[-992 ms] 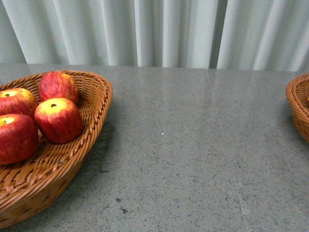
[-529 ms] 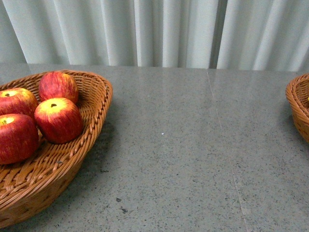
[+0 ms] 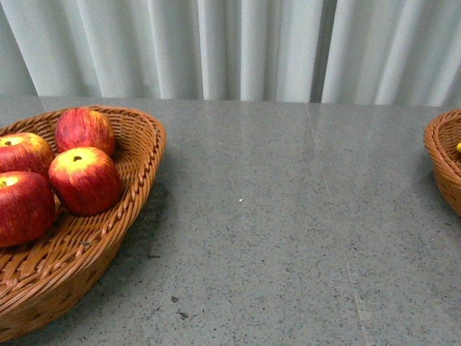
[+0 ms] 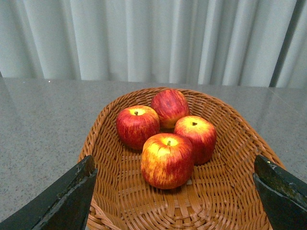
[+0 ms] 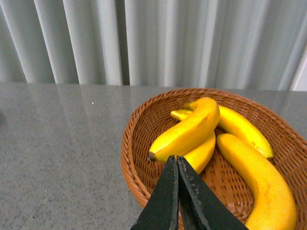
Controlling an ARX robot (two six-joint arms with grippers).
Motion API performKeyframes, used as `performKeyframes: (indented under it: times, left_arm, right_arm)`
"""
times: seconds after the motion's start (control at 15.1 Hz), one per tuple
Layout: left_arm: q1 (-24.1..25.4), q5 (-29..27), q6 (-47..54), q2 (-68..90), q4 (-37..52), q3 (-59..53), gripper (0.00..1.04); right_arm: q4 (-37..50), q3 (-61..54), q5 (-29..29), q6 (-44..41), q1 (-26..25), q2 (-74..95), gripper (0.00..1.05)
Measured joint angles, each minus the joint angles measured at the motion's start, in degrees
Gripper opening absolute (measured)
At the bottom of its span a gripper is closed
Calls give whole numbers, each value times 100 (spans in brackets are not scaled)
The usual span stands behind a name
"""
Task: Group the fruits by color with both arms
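Across the grey speckled stone tabletop [image 3: 274,231], nothing loose between the two baskets. Left side: brown woven wicker basket [image 3: 108,245] holding four red apples with yellow streaks [image 4: 167,160], packed close and touching near the middle. Right side: second brown oval wicker basket [image 5: 139,143], only its rim visible in the front view, holding the long curved bright-yellow bananas [image 5: 187,132], three or so, heaped and overlapping. Behind everything, pale pleated curtains [image 3: 238,50].

Left gripper [image 4: 175,191] hovering just short of the apple basket, black fingers [image 4: 67,201] spread wide at either edge of the wrist view, nothing between them. Right gripper [image 5: 177,163] hanging over the near rim of the banana basket, black fingers [image 5: 165,196] pressed together, holding nothing.

Judging by the layout, sorting looks finished: reds together, yellows together, no stray fruit seen.

Possible trouble from here:
- Dropping the spread left fingers forward could catch the basket rim and tip or drag the light wicker, rolling the round apples out onto the table.
- Lowering the pinched right tips could jab the nearest banana or snag the weave, shifting the heap.
- Swinging either arm low across the table could shove a basket toward the edge.

No brands, labels or writing legible on any fruit, basket, gripper or curtain.
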Motion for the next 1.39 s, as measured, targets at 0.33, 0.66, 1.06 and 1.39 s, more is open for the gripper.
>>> performKeyframes:
  times: [0.33, 0.66, 1.06, 1.39]
  left_arm:
    - [0, -9, -2, 0, -4, 0, 98]
    - [0, -9, -2, 0, -4, 0, 98]
    - [0, -9, -2, 0, -4, 0, 98]
    - [0, -9, -2, 0, -4, 0, 98]
  right_arm:
    - [20, 0, 0, 0, 0, -44, 2]
    - [20, 0, 0, 0, 0, -44, 33]
    - [20, 0, 0, 2, 0, -44, 100]
    - [20, 0, 0, 0, 0, -44, 98]
